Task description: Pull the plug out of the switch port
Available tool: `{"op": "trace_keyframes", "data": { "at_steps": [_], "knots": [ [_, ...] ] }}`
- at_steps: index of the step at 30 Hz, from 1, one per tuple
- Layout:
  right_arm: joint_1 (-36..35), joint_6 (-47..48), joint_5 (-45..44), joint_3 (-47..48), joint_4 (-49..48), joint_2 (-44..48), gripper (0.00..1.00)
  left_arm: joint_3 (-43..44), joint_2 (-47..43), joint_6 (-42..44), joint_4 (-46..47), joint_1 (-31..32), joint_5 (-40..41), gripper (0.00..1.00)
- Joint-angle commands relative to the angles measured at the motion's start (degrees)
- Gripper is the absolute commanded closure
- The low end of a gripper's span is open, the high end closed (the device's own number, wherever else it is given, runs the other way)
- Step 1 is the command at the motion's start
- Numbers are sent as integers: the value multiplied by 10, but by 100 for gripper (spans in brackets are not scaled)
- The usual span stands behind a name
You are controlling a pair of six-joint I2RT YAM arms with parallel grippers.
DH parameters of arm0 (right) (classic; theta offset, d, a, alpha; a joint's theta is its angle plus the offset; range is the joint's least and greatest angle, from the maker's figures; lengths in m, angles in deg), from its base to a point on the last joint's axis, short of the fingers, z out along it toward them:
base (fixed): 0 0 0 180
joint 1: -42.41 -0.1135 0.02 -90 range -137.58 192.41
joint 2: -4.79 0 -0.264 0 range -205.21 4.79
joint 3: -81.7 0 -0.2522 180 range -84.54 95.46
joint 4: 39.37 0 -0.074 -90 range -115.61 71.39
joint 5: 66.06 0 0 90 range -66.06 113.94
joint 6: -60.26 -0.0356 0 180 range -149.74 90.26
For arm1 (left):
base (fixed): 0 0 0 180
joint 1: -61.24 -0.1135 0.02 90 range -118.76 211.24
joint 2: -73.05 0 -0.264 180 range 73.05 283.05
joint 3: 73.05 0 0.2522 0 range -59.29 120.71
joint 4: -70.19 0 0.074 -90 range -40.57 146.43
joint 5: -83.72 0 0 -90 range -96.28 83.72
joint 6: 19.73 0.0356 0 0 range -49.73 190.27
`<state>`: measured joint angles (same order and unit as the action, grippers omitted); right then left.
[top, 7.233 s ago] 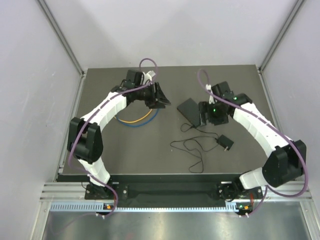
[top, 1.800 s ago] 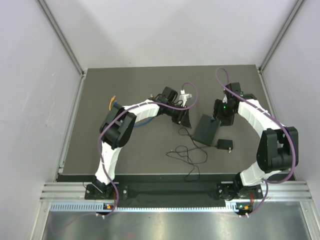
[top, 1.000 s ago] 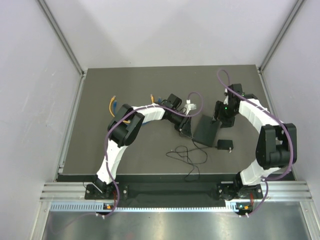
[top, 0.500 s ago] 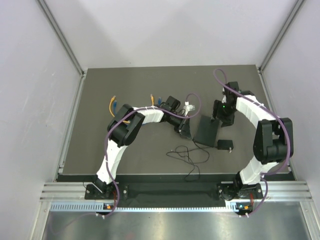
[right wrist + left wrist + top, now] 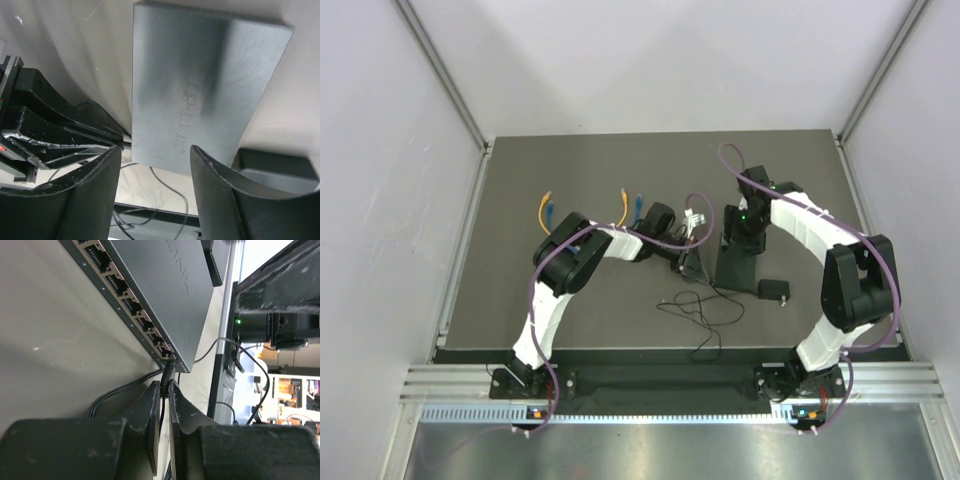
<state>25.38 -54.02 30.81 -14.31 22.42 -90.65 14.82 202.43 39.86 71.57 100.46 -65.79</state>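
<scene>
Dark tabletop [image 5: 520, 290] sat inside white walls. Orange and blue cable ends [image 5: 546, 208] lay at far left. Near centre, the left gripper [image 5: 164, 386] had its jaws pinched shut on the black plug [image 5: 168, 374], which was seated in the end switch port [image 5: 169, 357] of the flat black switch [image 5: 165, 290]. The right gripper [image 5: 154, 150] hung over the switch, jaws apart and holding nothing. A small adapter [image 5: 773, 290] lay just beside it on the right.

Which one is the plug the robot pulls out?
Find the flat black box on the dark table. Along its thin edge runs a row of empty sockets. The plug is the small black stub at the row's end, trailing a thin wire.
</scene>
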Motion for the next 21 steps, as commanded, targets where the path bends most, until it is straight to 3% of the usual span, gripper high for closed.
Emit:
{"op": "trace_keyframes", "data": {
  "at_steps": [1, 4, 12, 21],
  "knots": [
    [-26, -52, -58, 24, 19, 11, 45, -23, -16, -38, 89, 9, 52, 100],
    [-54, -95, -86, 29, 19, 6, 55, -31, -11, -66, 107, 9, 62, 100],
    [-84, -134, -78, 6, -6, -18, 97, -33, -11, -89, 115, 8, 63, 100],
    [-107, -89, -45, -27, -64, -56, 100, -25, -4, -94, 90, 7, 66, 100]
  ]
}}
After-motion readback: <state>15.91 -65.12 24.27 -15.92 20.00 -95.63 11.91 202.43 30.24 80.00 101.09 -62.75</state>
